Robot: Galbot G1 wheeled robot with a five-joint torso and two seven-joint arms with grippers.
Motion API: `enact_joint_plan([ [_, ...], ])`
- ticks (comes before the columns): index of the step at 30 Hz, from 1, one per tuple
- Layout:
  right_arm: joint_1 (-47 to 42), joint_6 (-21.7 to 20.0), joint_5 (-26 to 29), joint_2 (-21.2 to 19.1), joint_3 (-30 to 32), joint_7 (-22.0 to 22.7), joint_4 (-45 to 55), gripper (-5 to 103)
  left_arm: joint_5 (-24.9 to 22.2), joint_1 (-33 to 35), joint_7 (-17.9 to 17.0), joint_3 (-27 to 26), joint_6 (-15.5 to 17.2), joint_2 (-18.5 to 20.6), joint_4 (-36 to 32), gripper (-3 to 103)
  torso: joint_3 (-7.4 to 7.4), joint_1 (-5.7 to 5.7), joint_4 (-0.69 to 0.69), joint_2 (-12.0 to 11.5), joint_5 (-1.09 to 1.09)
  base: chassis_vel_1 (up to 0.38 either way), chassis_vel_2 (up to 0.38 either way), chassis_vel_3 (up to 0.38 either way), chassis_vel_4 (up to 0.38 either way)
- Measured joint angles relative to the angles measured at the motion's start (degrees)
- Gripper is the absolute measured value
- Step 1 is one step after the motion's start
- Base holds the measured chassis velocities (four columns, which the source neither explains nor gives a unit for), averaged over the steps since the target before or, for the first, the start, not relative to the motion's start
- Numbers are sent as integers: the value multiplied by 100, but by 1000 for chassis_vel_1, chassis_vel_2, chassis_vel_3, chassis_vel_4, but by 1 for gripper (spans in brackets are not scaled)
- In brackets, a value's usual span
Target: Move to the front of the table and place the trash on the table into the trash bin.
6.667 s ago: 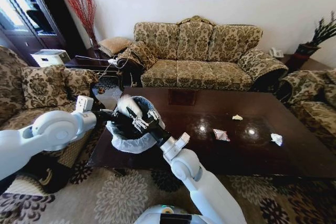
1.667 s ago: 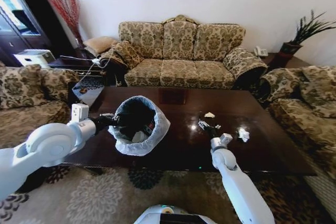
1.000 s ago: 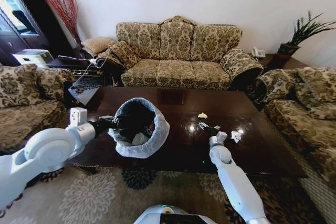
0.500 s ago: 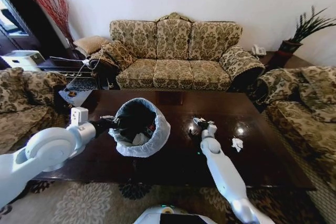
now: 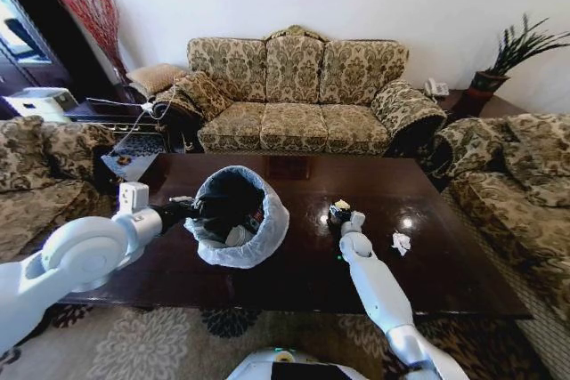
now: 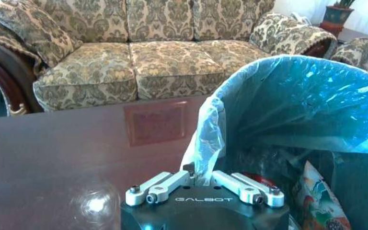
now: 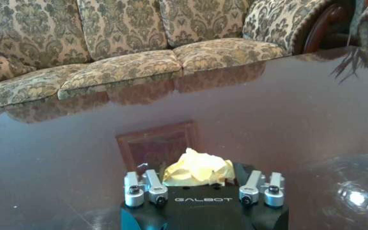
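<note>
Closing my right gripper on a yellowish scrap [image 7: 197, 171], jaws still open around it above the worktop [image 5: 427, 264], at three o'clock of the trash bin [image 5: 236, 217], whose liner rim my left gripper [image 6: 200, 184] pinches; a crumpled wrapper [image 5: 400, 241] lies farther right.

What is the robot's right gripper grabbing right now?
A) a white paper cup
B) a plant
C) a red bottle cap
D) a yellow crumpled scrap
D. In the right wrist view the right gripper has a yellowish crumpled scrap between its fingers, just above the dark table.
</note>
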Motion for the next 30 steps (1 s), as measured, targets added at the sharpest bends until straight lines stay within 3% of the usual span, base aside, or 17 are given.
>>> enact_joint_plan([
  [2,20,-1,4,12,-5,-1,-24,66,4,10,0,-6,0,-14,-2,0,0,-1,0,0,0,0,0,0,0],
  [8,-5,-33,41,-4,-9,2,54,40,24,27,0,-14,0,-31,-2,0,-1,-4,1,0,0,0,0,0,0],
  [20,-311,-6,274,-18,15,31,470,3,21,28,0,-17,-6,-9,-31,0,0,-3,1,0,1,0,0,0,0],
  [23,-779,928,-24,8,103,-330,1491,0,14,32,-11,-12,-6,15,-23,0,0,-2,-2,-1,0,0,0,0,0],
  [25,-894,1128,-133,5,96,-429,1823,0,13,25,-16,1,-4,16,-19,0,0,-2,-1,-1,3,0,0,0,0],
  [27,-1162,1460,-294,-98,-16,-763,3053,0,12,21,-37,38,13,-15,-19,0,-1,-3,0,-1,-1,0,0,0,0],
  [30,-1257,1531,-186,-225,-144,-1017,3833,0,11,39,-42,40,23,-20,-19,0,-2,-3,0,-1,-3,0,0,0,0],
])
